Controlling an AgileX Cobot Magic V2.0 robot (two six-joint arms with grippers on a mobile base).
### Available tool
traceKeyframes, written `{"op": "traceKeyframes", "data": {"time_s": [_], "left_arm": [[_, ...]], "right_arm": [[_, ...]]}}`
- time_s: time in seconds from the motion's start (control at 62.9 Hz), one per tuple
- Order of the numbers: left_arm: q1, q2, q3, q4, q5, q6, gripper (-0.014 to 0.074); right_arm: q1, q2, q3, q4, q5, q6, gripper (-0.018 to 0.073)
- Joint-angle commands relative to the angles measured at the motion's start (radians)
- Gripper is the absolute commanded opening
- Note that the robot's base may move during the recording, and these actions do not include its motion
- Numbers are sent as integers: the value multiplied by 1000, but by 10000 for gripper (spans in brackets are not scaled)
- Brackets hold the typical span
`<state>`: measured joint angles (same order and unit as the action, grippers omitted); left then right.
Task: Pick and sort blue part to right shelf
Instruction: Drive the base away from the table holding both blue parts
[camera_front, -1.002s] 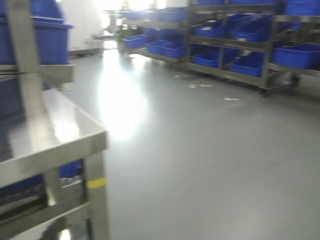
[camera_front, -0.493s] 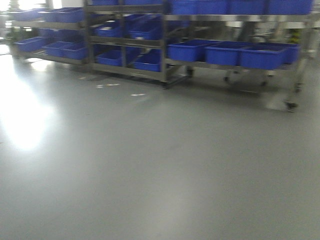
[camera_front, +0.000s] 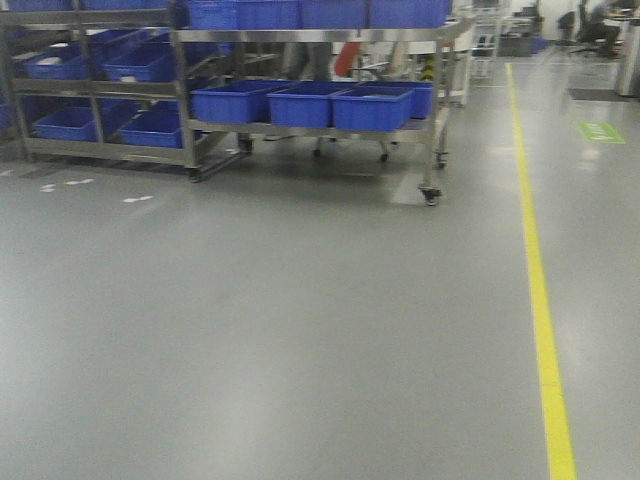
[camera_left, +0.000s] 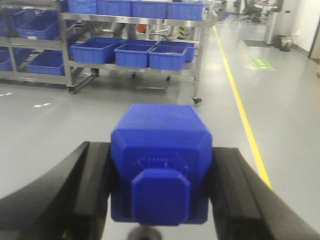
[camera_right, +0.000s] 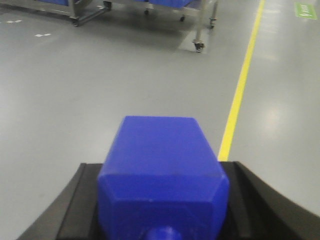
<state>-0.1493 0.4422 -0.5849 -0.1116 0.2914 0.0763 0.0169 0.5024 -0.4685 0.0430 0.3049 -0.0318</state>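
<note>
Wrist views: left hand (camera_left: 160, 192) clamps blue part (camera_left: 160, 135); right hand (camera_right: 164, 202) clamps second blue part (camera_right: 162, 150).

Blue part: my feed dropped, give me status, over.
Left jaws shut on blue part. Right jaws shut on second blue part. Rack of blue bins ahead across floor; nothing seen blocking.

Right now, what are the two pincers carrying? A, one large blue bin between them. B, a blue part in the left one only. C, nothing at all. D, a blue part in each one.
D: the left wrist view shows the left pincer shut on a blue part, and the right wrist view shows the right pincer shut on a second blue part.
</note>
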Motion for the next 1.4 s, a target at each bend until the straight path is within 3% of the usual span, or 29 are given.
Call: {"op": "traceKeyframes", "data": {"time_s": [0.0,1.383], "left_arm": [[-3,6,-30,-4,-94,-1,300],[-3,6,-30,-4,-94,-1,300]], "right_arm": [[-8,2,-32,-7,-94,-9,298],[-8,2,-32,-7,-94,-9,298]]}}
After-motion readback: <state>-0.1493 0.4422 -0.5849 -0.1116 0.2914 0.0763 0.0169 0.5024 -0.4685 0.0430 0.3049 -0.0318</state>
